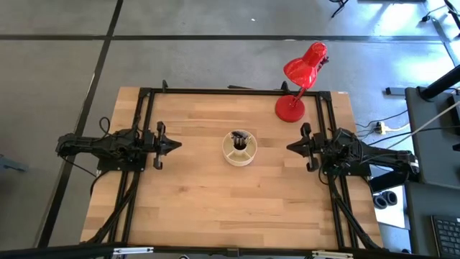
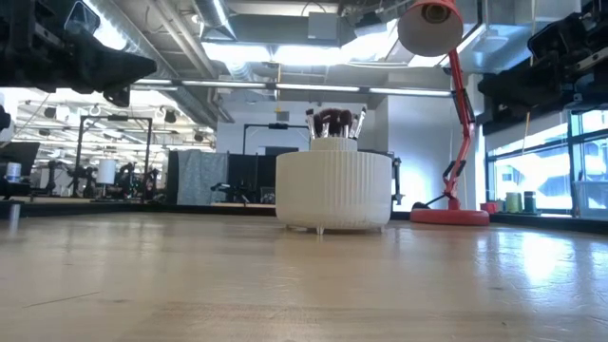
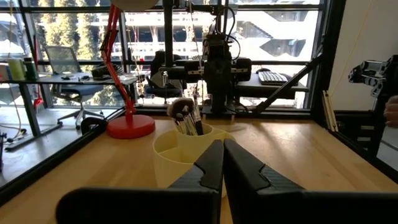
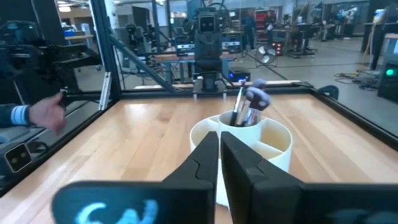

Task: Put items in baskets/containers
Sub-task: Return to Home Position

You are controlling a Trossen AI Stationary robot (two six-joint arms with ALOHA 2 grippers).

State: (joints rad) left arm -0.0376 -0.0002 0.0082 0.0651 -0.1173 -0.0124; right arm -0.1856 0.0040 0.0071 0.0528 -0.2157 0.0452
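Observation:
The cream organizer cup (image 1: 238,148) stands in the middle of the table, also in the low view (image 2: 333,190). Several makeup brushes (image 3: 186,116) stand bristle-up in its central cup, also seen in the right wrist view (image 4: 247,106) and low view (image 2: 332,123). My left gripper (image 1: 175,144) hovers left of the cup, shut and holding nothing. My right gripper (image 1: 292,147) hovers right of it, shut and empty too. Both point at the cup from well over a hand's width away.
A red desk lamp (image 1: 298,83) stands at the far right of the table, its base (image 1: 290,108) near the right arm. A person's hand (image 4: 50,114) shows beyond the table's near edge in the right wrist view. Bare wood lies around the cup.

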